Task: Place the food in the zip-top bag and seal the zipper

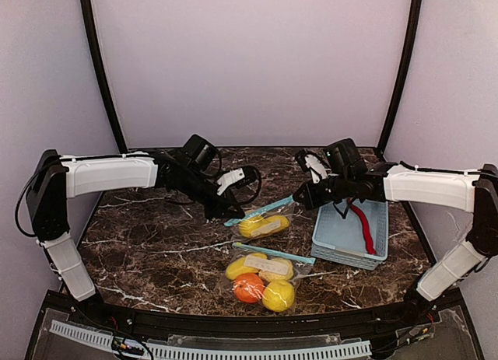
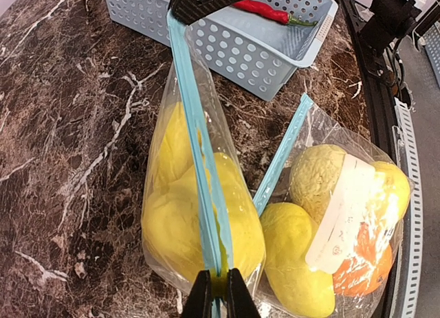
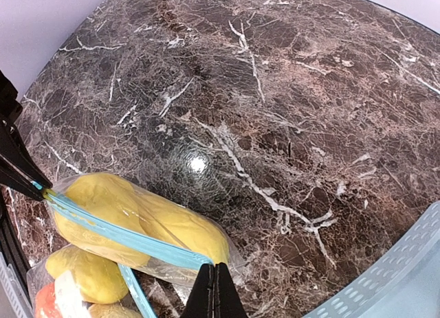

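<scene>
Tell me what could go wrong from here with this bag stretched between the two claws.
The left claw and right claw pinch only the ends of the zipper strip, so the filled bag could slip free if pulled. The red chili lies in the basket; sealing now might leave it out.

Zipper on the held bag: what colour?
Light blue zipper, clearest in the left wrist view.

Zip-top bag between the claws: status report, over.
Left claw and right claw shut on opposite ends of the blue zipper. Yellow food inside held bag. Red chili lies in basket; second filled bag alongside.
</scene>
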You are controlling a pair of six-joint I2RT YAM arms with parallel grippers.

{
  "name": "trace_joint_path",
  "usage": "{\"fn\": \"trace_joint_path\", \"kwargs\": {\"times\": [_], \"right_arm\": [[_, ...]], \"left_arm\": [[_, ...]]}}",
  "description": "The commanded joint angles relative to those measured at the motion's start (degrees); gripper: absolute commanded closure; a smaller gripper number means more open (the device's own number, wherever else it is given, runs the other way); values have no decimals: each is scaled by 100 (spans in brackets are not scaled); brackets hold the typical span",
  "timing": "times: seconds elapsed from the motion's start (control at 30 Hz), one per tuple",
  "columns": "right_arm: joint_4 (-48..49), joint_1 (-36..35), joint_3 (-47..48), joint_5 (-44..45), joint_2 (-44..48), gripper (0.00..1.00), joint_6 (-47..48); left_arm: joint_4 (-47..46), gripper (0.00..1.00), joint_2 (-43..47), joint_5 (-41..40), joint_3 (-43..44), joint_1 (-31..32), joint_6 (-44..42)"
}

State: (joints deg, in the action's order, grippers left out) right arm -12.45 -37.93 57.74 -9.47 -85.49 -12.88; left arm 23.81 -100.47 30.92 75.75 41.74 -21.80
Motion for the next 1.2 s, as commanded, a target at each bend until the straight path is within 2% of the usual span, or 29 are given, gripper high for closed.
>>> {"fn": "trace_joint_path", "kwargs": {"times": [0.0,0.2,0.33,0.47,0.6,0.63,0.83,1.0,1.17], "right_arm": [[-100,274,20,805,0,100,-133],[-115,298,13,738,-17,100,-91],[30,232,97,-607,55,100,453],[-3,32,314,-1526,187,64,899],[-135,-247,723,-2033,196,37,1068],[-155,-310,797,-2153,193,33,1098],[-83,-596,895,-2647,82,21,1251],[-41,-733,870,-3132,-64,18,1249],[239,-905,741,-3170,-168,17,1125]], "left_arm": [[661,99,309,-93,-311,-70,88],[602,99,431,-115,-455,-95,143],[521,99,522,194,-373,-93,327],[437,99,575,729,-165,-14,503],[536,99,622,1137,129,41,613],[587,99,637,1171,220,43,632],[1074,99,733,1489,591,43,622],[1153,99,895,1731,606,43,745],[1156,99,1024,1877,585,47,845]]}}
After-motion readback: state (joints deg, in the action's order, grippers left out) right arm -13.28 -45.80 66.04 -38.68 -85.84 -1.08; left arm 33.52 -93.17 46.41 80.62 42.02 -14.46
